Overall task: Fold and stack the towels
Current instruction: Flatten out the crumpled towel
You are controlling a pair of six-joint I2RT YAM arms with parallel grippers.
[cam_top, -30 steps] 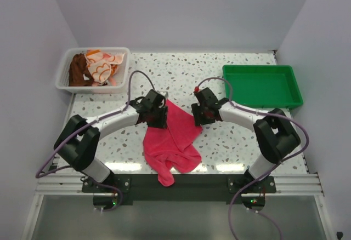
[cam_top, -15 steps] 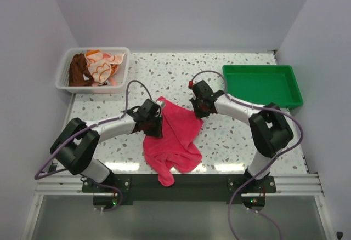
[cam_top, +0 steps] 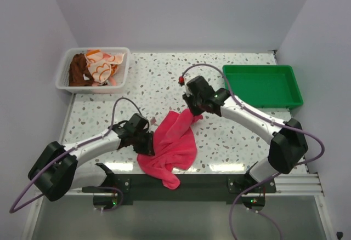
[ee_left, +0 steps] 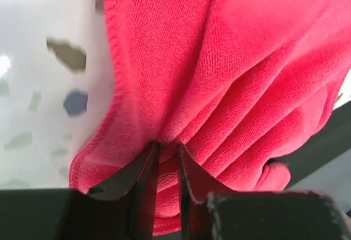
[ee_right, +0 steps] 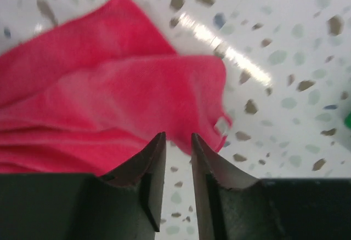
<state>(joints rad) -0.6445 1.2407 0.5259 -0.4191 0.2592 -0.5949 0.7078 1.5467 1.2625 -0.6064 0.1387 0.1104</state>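
Left wrist view: the left jaws pinch a fold of the pink towel (ee_left: 230,75). It lies crumpled at the middle of the near edge of the surface (cam_top: 164,81), one end hanging over. Right jaws stand slightly apart, empty, by its far corner.

- My left gripper (cam_top: 147,144) is against the left edge of the crumpled hot pink towel (cam_top: 174,144)
- My right gripper (cam_top: 193,108) is at its far corner
- White basket (cam_top: 90,89) — more towels (cam_top: 96,67) inside — back left; green tray (cam_top: 262,103) back right
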